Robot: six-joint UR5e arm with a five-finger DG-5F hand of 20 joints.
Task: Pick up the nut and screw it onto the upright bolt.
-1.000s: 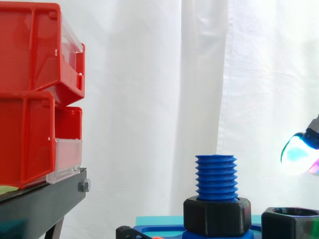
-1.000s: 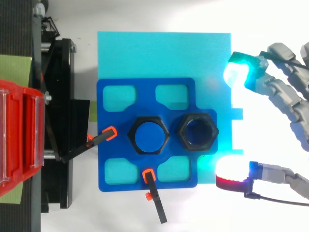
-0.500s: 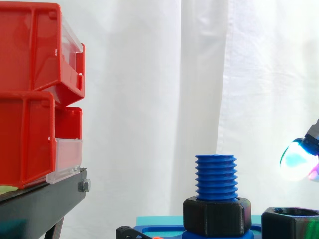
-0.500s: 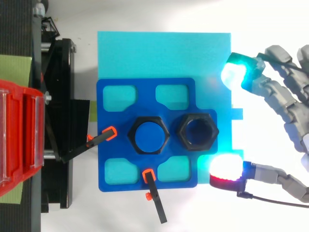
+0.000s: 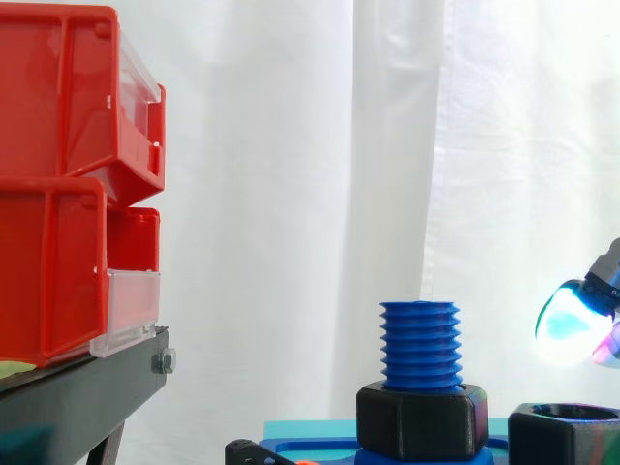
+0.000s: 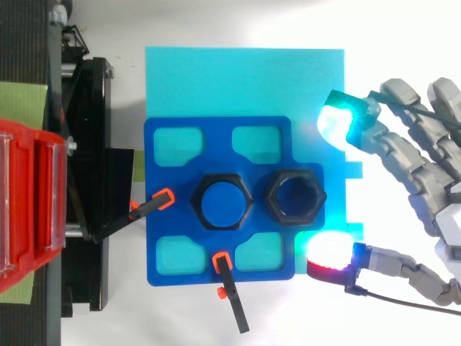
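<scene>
Sideways on, the blue bolt (image 5: 418, 344) stands upright with 1 seated nut (image 5: 421, 418) at its base. The loose nut (image 5: 567, 436) sits just right of it, with a cyan fingertip (image 5: 565, 325) hovering above, apart.

From above, the hand (image 6: 414, 180) is spread wide and holds nothing, its pads (image 6: 328, 263) flanking the loose nut's right side. It would do best to centre over that nut, then close evenly on opposite flats.

The hand (image 6: 425, 180) is held in from the right edge of the top view, fingers spread and nearly straight, with nothing grasped. One fingertip (image 6: 333, 122) is lit cyan-green, and the thumb's pad (image 6: 328, 264) red.
</scene>
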